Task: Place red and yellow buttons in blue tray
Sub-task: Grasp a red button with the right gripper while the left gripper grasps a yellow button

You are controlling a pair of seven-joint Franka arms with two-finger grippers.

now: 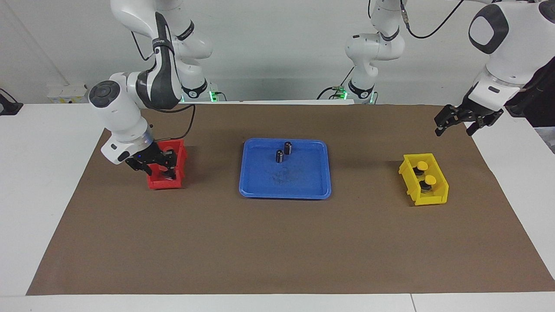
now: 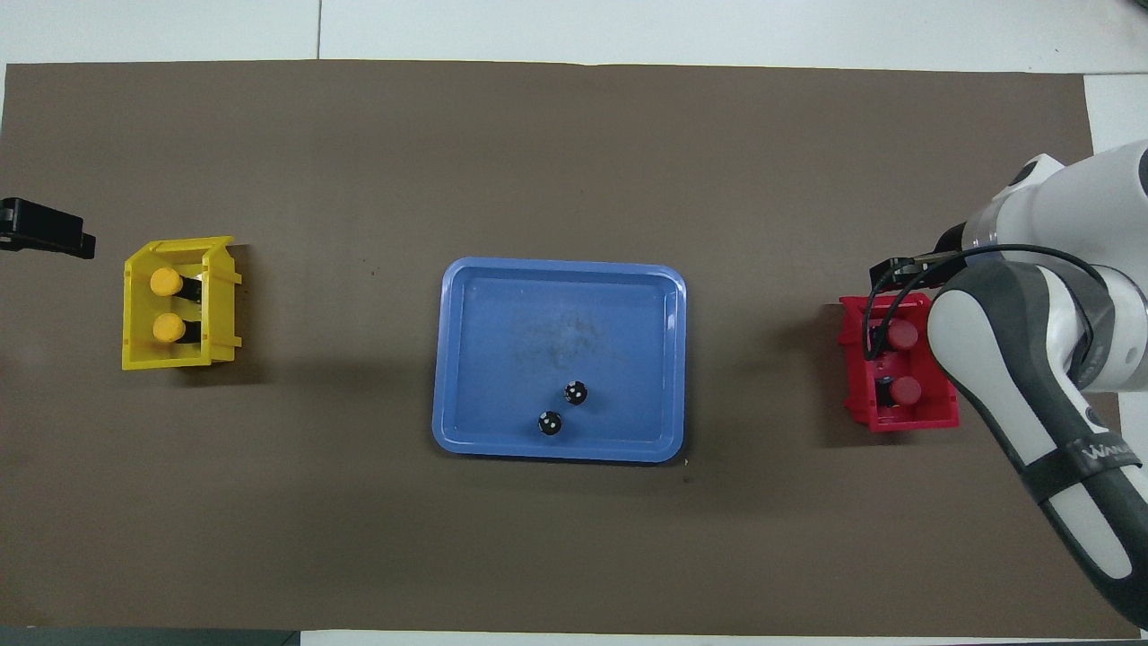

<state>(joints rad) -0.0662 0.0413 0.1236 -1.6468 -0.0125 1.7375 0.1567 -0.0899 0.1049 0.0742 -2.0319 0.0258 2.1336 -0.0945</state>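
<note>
Red buttons (image 2: pixel 902 335) sit in the red bin (image 1: pixel 178 152); right claw (image 1: pixel 167 168) hovers above it, grip unclear; left claw (image 1: pixel 459 123) hangs spread above the desk (image 1: pixel 277 242).

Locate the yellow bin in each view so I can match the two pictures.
Facing view: the yellow bin sits at the picture's right, below the left gripper, with two yellow buttons inside.
Overhead view: it sits at the picture's left edge, mid-height, both yellow caps visible.
Shared landmark: the blue tray at the centre of both views, with the bin toward the left arm's end of the table.
</note>
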